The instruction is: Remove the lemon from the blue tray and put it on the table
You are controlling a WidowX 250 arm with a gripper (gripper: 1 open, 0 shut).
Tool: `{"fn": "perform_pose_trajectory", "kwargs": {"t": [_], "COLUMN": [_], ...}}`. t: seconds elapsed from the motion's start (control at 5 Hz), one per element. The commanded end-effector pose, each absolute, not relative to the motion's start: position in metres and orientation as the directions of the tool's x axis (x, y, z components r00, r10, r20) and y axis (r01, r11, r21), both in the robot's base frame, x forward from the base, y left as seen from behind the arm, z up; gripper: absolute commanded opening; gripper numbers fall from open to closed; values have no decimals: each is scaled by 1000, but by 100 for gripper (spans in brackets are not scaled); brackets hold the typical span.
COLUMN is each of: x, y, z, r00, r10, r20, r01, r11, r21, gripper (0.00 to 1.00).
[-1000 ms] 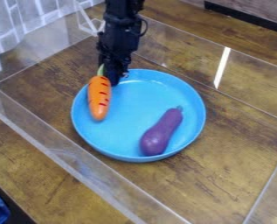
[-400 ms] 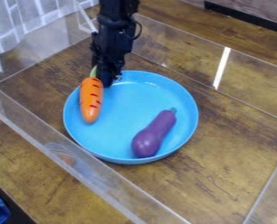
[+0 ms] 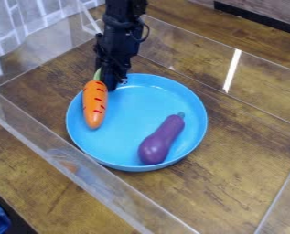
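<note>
The table (image 3: 251,160) is dark brown wood plank with a glossy finish that reflects light in bright streaks; the walls (image 3: 37,123) around it are clear, smooth acrylic. The tray (image 3: 190,91) is bright blue plastic, smooth with a slight sheen. The carrot (image 3: 96,103) and eggplant (image 3: 162,139) look like smooth moulded plastic; the gripper (image 3: 111,80) is matt black.

Orange carrot (image 3: 96,102), purple eggplant (image 3: 162,139), clear walls (image 3: 37,128).

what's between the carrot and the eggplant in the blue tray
Only bare blue tray floor separates the carrot from the eggplant, seen in the camera view.
</note>
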State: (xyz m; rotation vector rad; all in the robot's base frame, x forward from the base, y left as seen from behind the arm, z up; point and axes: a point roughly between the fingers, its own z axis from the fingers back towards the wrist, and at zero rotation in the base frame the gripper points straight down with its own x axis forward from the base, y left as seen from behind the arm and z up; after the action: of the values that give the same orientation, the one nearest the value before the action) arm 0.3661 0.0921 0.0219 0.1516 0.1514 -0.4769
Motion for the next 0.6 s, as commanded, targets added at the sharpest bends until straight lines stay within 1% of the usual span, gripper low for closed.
{"fn": "perform_pose_trajectory", "kwargs": {"t": [0.0,0.2,0.4], "x": [362,365,375], "y": [111,119,130], "z": [3,1,-1], "r00": [845,830,828], "r10": [-480,-503,-503], "r20": [-235,-242,-247], "r01": [512,537,539], "r11": [854,837,836], "r21": [97,101,103], "gripper": [0,0,0]}}
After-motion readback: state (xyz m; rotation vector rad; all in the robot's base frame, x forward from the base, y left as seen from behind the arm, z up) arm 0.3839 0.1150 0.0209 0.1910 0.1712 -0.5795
